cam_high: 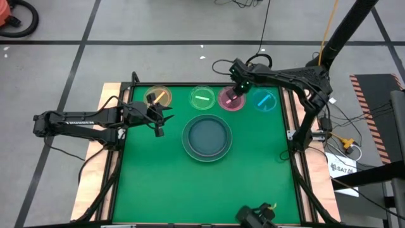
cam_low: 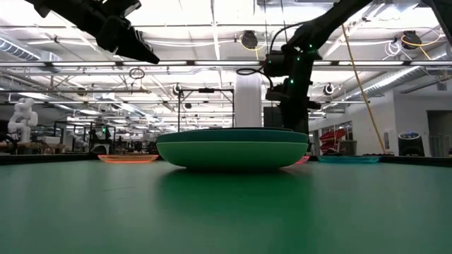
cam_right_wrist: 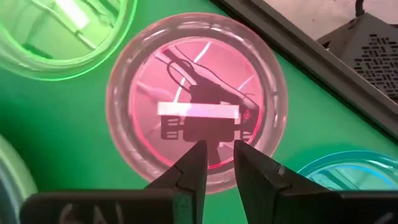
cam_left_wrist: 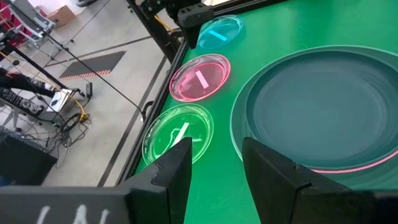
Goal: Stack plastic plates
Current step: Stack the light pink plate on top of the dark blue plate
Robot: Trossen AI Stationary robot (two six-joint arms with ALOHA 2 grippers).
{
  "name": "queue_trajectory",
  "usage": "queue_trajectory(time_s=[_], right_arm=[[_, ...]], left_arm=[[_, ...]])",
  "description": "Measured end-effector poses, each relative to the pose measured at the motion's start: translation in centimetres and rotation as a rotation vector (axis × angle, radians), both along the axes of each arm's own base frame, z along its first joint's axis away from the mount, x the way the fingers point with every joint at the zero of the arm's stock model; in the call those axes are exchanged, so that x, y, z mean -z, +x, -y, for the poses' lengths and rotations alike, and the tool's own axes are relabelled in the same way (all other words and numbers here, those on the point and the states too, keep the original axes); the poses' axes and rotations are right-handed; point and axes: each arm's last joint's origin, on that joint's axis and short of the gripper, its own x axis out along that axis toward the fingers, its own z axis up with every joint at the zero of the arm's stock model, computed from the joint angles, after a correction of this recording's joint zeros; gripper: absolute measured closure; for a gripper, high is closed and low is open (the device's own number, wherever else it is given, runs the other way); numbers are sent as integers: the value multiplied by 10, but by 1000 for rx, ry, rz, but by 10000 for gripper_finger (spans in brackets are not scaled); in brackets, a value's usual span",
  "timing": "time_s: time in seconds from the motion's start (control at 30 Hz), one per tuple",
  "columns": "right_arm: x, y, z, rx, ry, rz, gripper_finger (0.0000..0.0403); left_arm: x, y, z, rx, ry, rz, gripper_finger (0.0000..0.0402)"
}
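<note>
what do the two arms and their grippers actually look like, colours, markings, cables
Both arms are dark, nearly black, built of jointed segments. The left arm carries pale lettering along its side. The right arm shows a small green light near its wrist, with a black cable looping above it. The left gripper and right gripper each end in two dark, wedge-shaped fingers.

we see two dark, nearly black arms built of slim jointed segments. the left arm (cam_high: 76, 123) carries pale lettering along its side, too small for us to read. the right arm (cam_high: 288, 75) has black cables looped near its wrist and a small green light glowing there. each wrist ends in two dark, wedge-shaped fingers (cam_left_wrist: 177, 168).
</note>
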Motion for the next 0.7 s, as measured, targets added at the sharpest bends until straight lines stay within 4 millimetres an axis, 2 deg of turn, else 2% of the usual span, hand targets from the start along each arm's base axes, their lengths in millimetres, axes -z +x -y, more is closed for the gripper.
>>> queue_trajectory(time_s=[0.2, 0.5, 0.7], right_arm=[[9, -7, 15, 19, 0, -12, 327], [8, -12, 24, 30, -27, 8, 326], [8, -17, 29, 58, -28, 12, 302]], left_arm=[[0, 0, 0, 1, 2, -1, 252], [0, 0, 0, 2, 4, -2, 252], [0, 0, 0, 2, 4, -2, 252]])
